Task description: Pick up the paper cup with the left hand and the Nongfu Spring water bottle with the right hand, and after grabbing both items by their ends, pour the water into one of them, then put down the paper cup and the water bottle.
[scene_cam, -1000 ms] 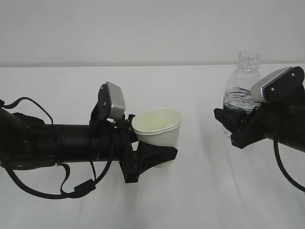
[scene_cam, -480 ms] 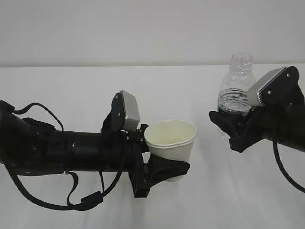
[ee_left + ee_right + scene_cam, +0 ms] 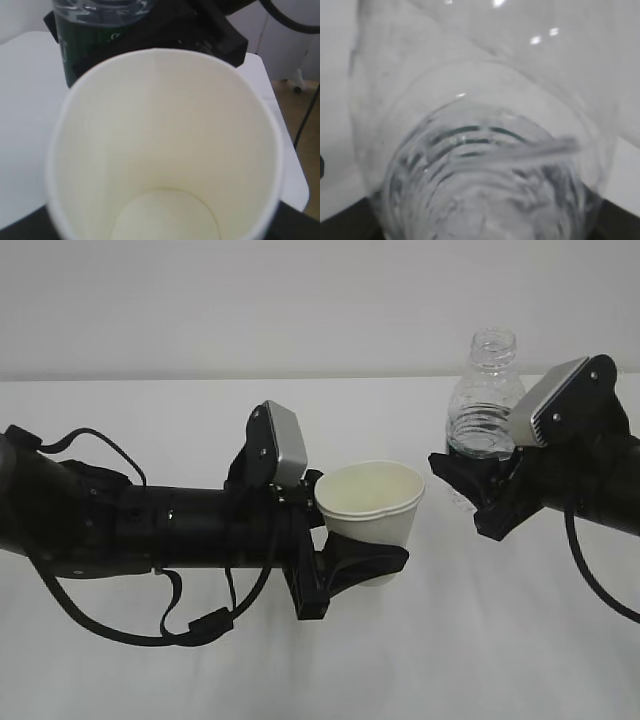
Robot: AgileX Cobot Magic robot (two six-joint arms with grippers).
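Observation:
The white paper cup [image 3: 372, 508] is held upright above the table, with my left gripper [image 3: 372, 558] shut on its lower end. Its cream inside [image 3: 165, 130] fills the left wrist view, and no water shows in it. The Nongfu Spring water bottle [image 3: 484, 400] stands upright and capless just right of the cup. My right gripper [image 3: 472, 478] is shut on its lower part, hiding most of the green label [image 3: 85, 40]. Water [image 3: 485, 200] shows through the bottle's ribbed wall [image 3: 410, 150]. A narrow gap separates cup and bottle.
A white table [image 3: 500, 650] lies under both arms, with a pale wall behind. The left arm's black cables [image 3: 190, 625] hang low over the table. In the left wrist view the table's right edge [image 3: 295, 165] ends at bare floor.
The left arm has carried the cup to the right. The right arm has brought the bottle left and slightly up, so the two now stand close together.

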